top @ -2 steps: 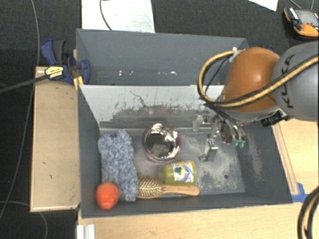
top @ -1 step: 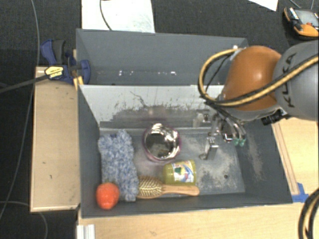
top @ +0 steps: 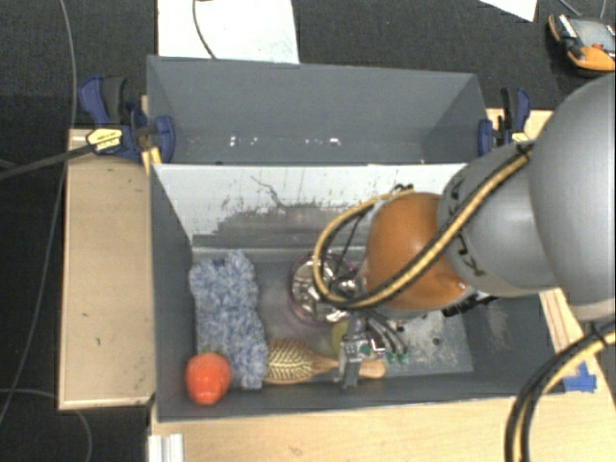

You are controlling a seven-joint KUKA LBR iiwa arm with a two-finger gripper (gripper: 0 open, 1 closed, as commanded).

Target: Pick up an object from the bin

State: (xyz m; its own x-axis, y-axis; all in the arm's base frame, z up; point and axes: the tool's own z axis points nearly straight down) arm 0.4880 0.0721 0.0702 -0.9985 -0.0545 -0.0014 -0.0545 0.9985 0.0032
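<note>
Camera view: I am finding the claw (top: pixel 349 362) low at the near side of the bin (top: pixel 318 114), at the handle end of a wooden hairbrush (top: pixel 292 362) that is lying along the near wall. I cannot tell whether the claw is spread, pressed together or touching the handle, because the orange cover (top: pixel 409 248) on the wrist and its cabling are masking it.

Nothing is showing as lifted, so I am judging the pick as not yet done. A secure grasp and the raise are still outstanding.

Left of the brush, a blue fluffy cloth (top: pixel 229 311) and an orange ball (top: pixel 207 377) are lying. A clear rounded thing (top: pixel 306 296) is sitting just beyond the claw.

The bin's metal is showing grey, with scuffs and pale scratches on the far slope. Beyond the bin, dark flooring (top: pixel 385 17) is carrying a white paper sheet (top: pixel 250 17) and a cable (top: pixel 195 22).
</note>
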